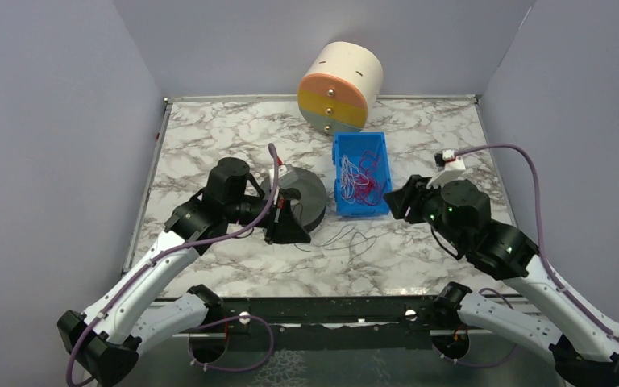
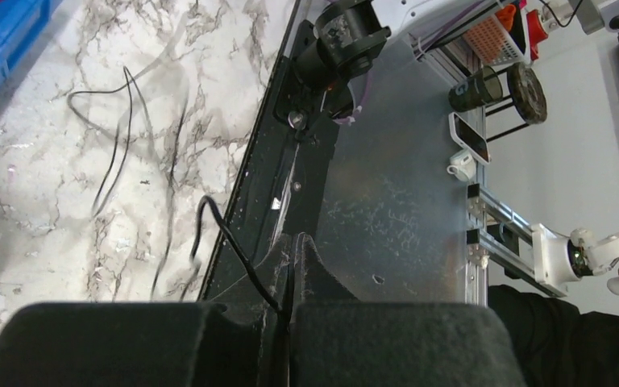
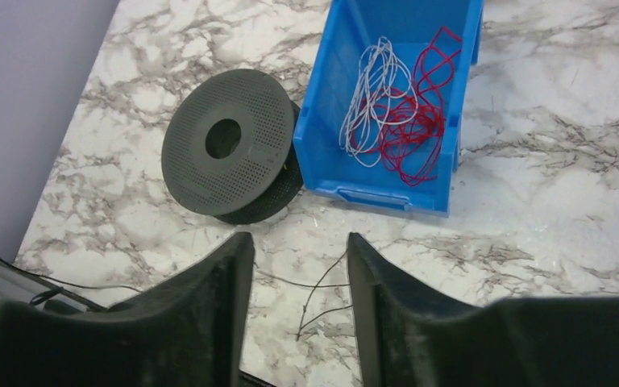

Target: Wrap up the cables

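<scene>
On the marble desk [image 1: 209, 137], between my two arms, lies a thin dark cable [image 1: 348, 239]. More cables [image 3: 399, 129], red and white, sit in a tangle inside the blue bin [image 3: 322, 145]. My left tool [image 2: 290, 274] is pinched tight on the dark cable, just beside the round grey spool [image 3: 201, 161]. My right tool [image 3: 300, 242] is spread wide and holds nothing. It hangs over the desk, near the front of the bin. These cables look very light and floppy, and far thinner than the tool, so I think they will bend, slip and knot up easily. I would take one close to its end, squeeze it right in the middle of the tool, and pull slowly so it does not snag or slide out.
</scene>
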{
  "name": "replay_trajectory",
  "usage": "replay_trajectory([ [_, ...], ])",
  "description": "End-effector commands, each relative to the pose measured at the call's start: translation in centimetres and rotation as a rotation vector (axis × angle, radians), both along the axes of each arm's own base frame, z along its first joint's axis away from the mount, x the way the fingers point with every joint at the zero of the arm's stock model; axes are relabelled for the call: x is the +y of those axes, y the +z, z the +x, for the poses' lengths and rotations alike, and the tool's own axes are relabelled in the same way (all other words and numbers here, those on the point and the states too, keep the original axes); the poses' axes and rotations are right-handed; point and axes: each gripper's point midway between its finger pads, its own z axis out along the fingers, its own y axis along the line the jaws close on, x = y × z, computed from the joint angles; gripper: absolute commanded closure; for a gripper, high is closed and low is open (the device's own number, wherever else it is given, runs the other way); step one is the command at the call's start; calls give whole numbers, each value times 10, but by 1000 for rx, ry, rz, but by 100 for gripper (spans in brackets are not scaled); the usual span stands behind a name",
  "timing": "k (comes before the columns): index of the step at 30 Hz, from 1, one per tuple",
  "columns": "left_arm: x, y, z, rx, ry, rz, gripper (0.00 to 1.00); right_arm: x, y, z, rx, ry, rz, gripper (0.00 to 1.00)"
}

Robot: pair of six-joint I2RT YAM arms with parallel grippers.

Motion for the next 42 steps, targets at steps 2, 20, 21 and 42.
replay_trajectory([
  [2, -3, -8, 1, -9, -22, 46, 100, 10, 4, 6, -23, 59, -82, 42],
  [20, -20, -29, -1, 34, -76, 139, 100, 122, -19, -51, -95, 810, 29, 36],
  [21, -20, -29, -2, 34, -80, 137, 100, 124, -24, -53, -87, 823, 39, 36],
  [42, -29, -22, -1, 51, -77, 130, 100, 178, -84, -84, 31, 1000, 305, 36],
])
